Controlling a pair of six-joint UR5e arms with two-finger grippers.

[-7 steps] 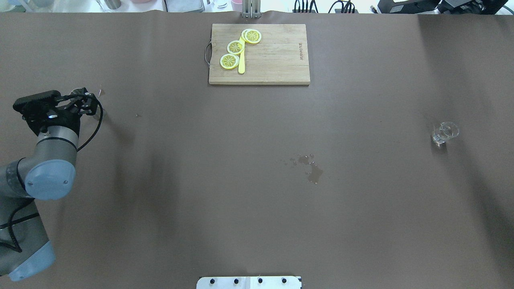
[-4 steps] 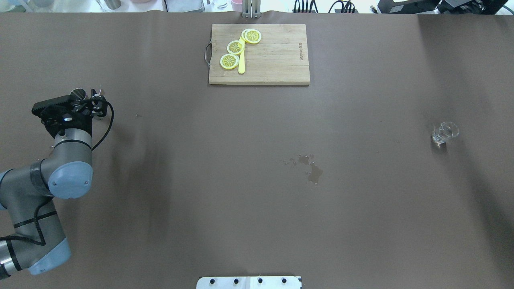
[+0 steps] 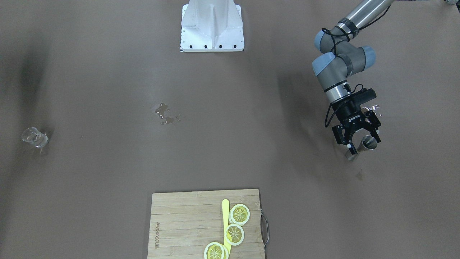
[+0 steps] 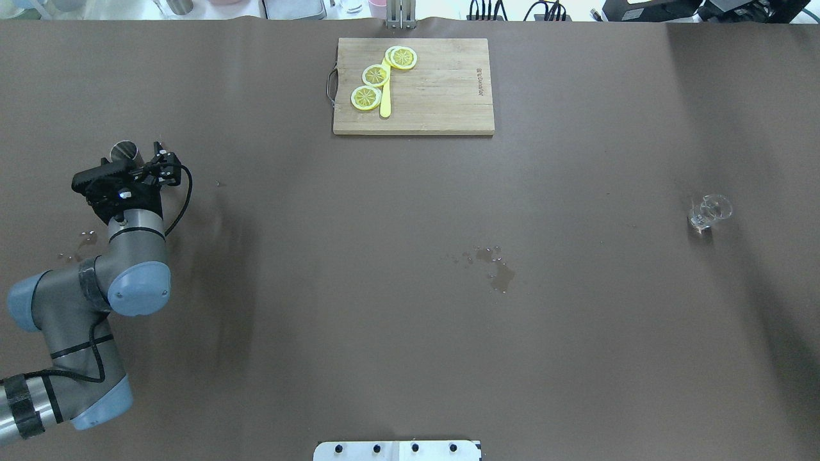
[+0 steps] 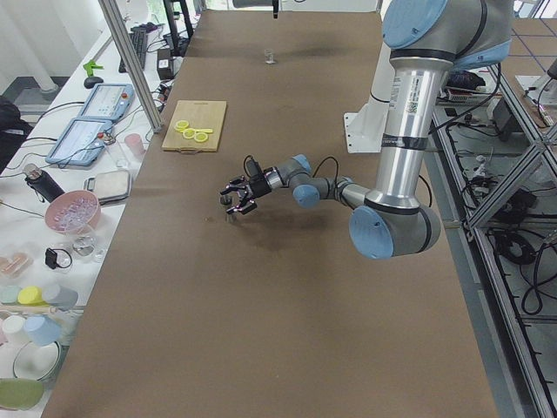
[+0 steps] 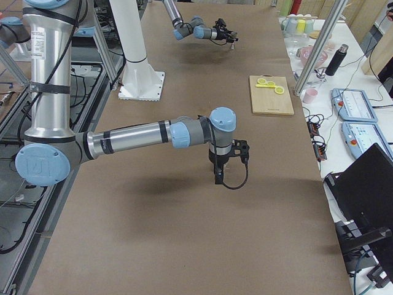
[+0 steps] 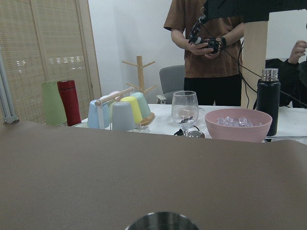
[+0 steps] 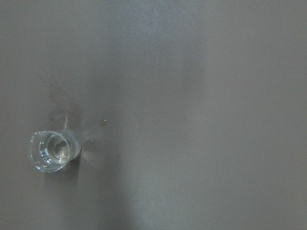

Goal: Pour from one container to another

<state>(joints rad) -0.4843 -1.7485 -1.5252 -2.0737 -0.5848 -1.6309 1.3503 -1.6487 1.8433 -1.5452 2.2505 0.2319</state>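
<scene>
A small steel cup [image 4: 125, 152] stands upright at the table's left side; its rim [image 7: 162, 221] fills the bottom edge of the left wrist view. My left gripper [image 3: 363, 141] hangs low and open, its fingers [image 3: 350, 144] spread on either side of the cup [image 3: 369, 143] without touching it. Far to the right stands a small clear glass beaker [image 4: 710, 211], also seen from above as beaker [image 8: 50, 151] in the right wrist view. My right gripper [image 6: 217, 179] points down over the table; I cannot tell if it is open.
A wooden cutting board [image 4: 442, 89] with lemon slices [image 4: 366, 97] and a yellow knife lies at the far middle. A wet puddle [image 4: 496, 269] marks the table's centre. Small drops [image 4: 83, 240] lie near the left arm. The robot's base [image 3: 212, 27] stands mid-table.
My left arm has swung to the right in the overhead view, uncovering the steel cup. The cup and the glass beaker have stayed in place.
</scene>
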